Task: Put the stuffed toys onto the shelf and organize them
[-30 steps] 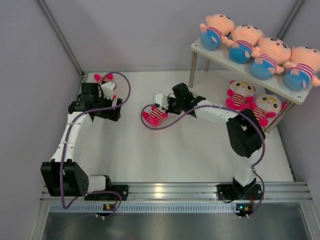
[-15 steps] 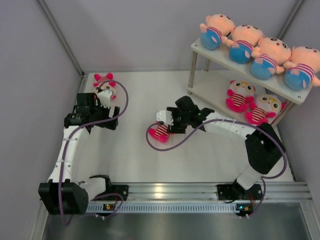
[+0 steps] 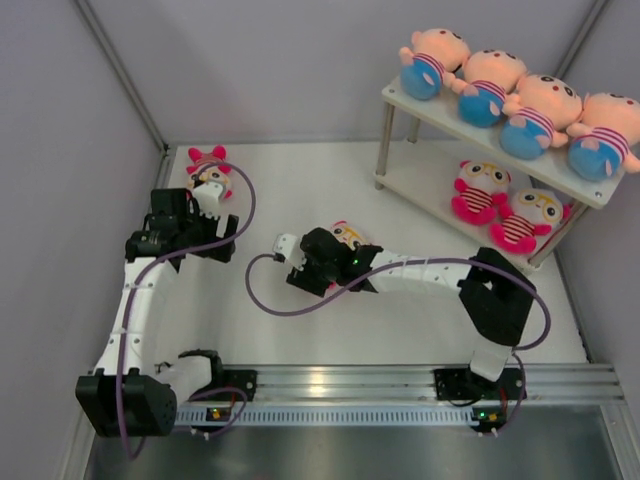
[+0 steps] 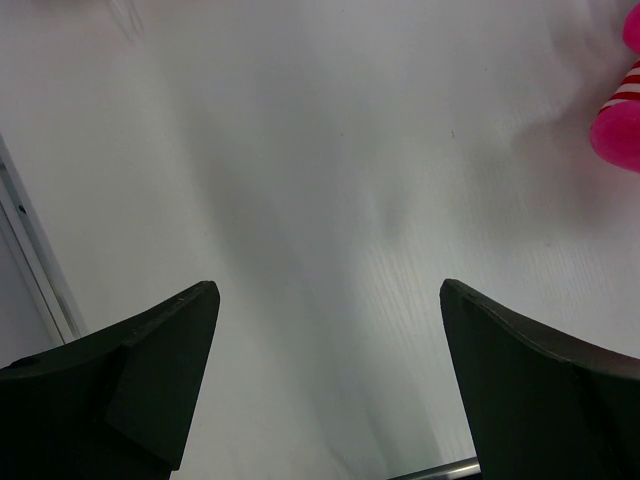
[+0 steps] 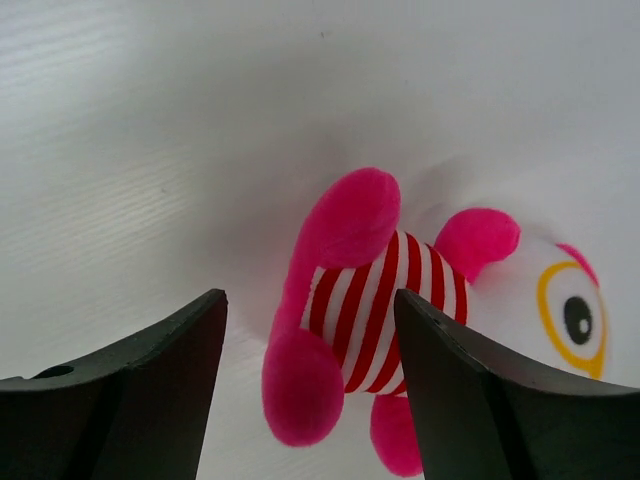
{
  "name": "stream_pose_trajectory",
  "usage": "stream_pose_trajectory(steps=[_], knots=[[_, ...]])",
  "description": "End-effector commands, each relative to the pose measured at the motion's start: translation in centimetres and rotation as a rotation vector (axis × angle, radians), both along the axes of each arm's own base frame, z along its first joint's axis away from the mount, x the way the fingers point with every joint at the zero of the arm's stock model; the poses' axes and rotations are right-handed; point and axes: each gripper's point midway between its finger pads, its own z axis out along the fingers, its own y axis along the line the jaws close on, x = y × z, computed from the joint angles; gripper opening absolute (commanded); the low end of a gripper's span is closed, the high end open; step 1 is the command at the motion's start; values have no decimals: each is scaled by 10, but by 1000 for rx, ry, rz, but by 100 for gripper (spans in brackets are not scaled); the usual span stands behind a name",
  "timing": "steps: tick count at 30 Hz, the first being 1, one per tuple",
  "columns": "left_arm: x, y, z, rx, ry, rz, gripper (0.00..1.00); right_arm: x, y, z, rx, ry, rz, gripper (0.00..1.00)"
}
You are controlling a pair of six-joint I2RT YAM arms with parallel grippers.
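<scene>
Four peach dolls (image 3: 430,60), four pink dolls (image 3: 480,190), one two-tier shelf (image 3: 415,180), two robot arms (image 3: 135,290).

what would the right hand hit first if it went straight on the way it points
Probably the hot-pink plush doll with red-striped white body, lying just beyond the open right hand; depth is unclear.

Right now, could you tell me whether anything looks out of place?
Yes: two hot-pink striped plush dolls lie loose on the white table, one beneath the right arm, one near the far-left corner, off the cream two-tier shelf.
</scene>
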Motion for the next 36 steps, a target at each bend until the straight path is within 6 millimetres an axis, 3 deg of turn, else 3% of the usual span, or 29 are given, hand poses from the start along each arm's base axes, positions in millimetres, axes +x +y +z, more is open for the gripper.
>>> stream_pose_trajectory(steps=[1,5,6,8,9,12,17,18,22,26,28,31,36], knots=[[-3,0,3,-1,-19,-3,98,21,-5,-15,-22,-16,-193,68],[-3,-2,1,-7,-13,-10,98,29,-23,-47,-135,-44,-251,66],[-2,-1,2,-8,-15,-9,98,33,-30,-52,-172,-67,-277,61],[-2,-1,1,-6,-13,-9,98,33,-37,-61,-218,-69,-275,41],[-3,-1,2,-6,-14,-9,98,33,-37,-61,-225,-72,-265,19],[-3,-1,1,-3,-14,-10,98,31,-39,-52,-241,-94,-209,0],[-3,-1,0,-2,-12,-14,98,54,-66,27,-313,-345,-88,0],[-3,-1,0,-1,-13,-14,98,60,-74,51,-305,-404,-73,0],[-4,-1,1,-1,-16,-13,98,84,-118,84,-418,-543,42,0],[-5,0,-3,1,-5,-15,98,112,-163,112,-421,-584,-2,0],[-5,-2,-4,-3,0,-20,98,123,-180,136,-385,-636,-34,0],[-4,-2,-6,-4,6,-21,98,133,-189,147,-369,-670,23,0],[-4,-1,-9,0,17,-17,98,161,-208,116,-356,-610,81,0]])
